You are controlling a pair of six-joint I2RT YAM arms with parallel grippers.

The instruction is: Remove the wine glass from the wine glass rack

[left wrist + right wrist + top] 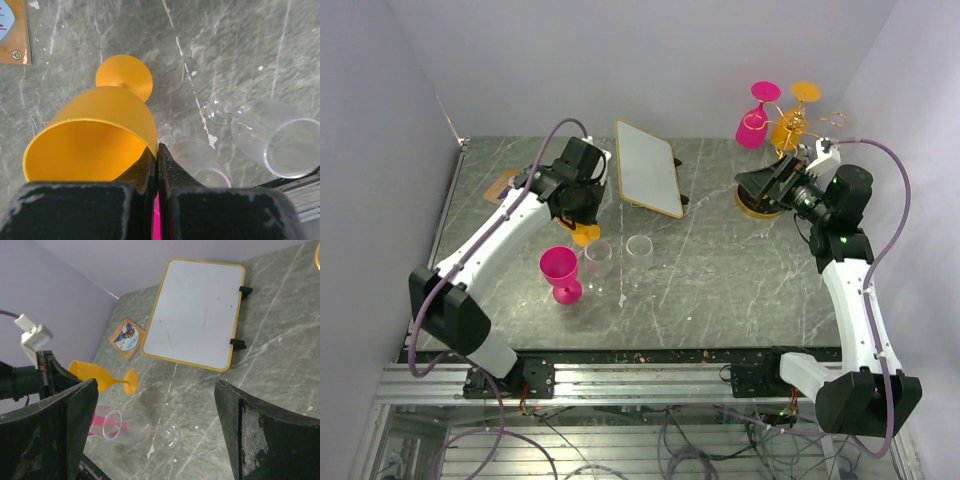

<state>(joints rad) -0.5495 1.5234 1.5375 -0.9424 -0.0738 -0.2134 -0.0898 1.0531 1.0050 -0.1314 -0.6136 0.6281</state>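
TOP: pink wine glass [752, 130] + hung orange wine glass [788, 128] being carried on wine glass rack [750, 209]; right gripper [752, 185] being held agape beside rack base | L WRIST: left gripper [157, 160] being clamped on loose orange wine glass [95, 135] rim, well left of rack | R WRIST: fingers [65, 430] being held apart, nothing between.

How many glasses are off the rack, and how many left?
Done: a pink wine glass and two clear ones are on the table. In hand: the left end effector pinches an orange wine glass's rim. Left: one pink glass and one orange glass hang on the gold wire rack; right end effector open.
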